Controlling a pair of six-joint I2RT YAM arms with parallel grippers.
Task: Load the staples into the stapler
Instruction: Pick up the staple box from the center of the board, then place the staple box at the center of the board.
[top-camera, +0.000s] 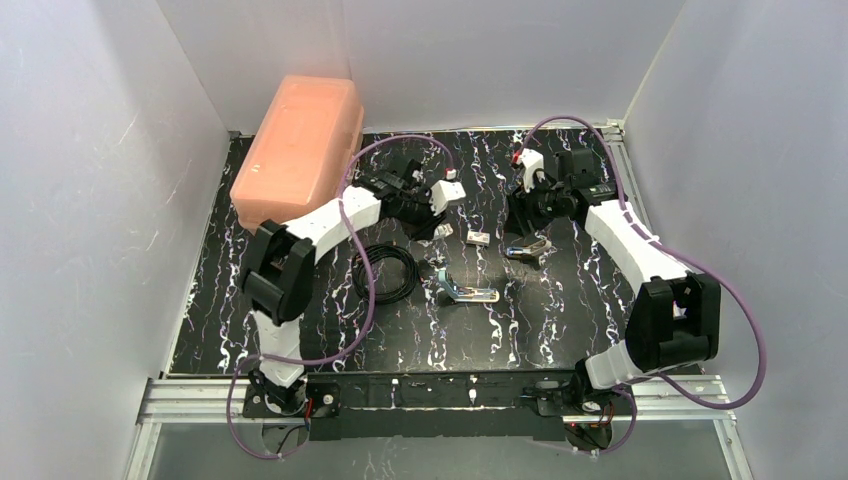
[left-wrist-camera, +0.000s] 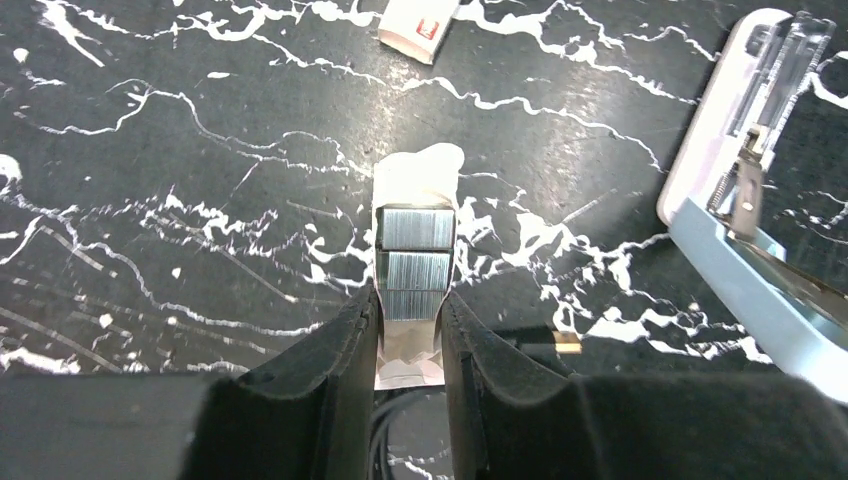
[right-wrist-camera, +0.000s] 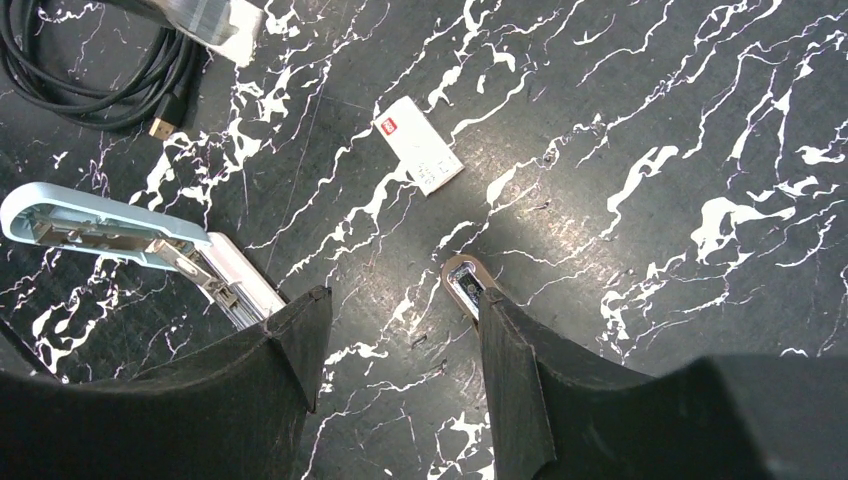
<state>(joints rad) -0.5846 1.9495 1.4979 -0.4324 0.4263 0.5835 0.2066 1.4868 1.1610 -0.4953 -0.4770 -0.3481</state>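
Staples (left-wrist-camera: 416, 262) in three blocks on one tray, pinched by left gripper (left-wrist-camera: 408, 305). One stapler (right-wrist-camera: 110, 225) flipped open near middle of desk (top-camera: 560, 330). Right gripper (right-wrist-camera: 402, 305) spread apart beside it. One white box (right-wrist-camera: 418, 145) nearby.

Cut-offs and occlusions, wrist views
Near end of staples (left-wrist-camera: 417, 262) hidden between left gripper (left-wrist-camera: 408, 308) fingers; stapler (left-wrist-camera: 735, 265) runs off right edge; white box (left-wrist-camera: 420, 22) clipped at top; cable (right-wrist-camera: 100, 100) cropped in right wrist view.

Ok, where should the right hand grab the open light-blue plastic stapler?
Probably grip the light-blue plastic stapler across its narrow sides where both halves meet, right hand coming from above: it lies opened in a V, so the silver channel stays clear.
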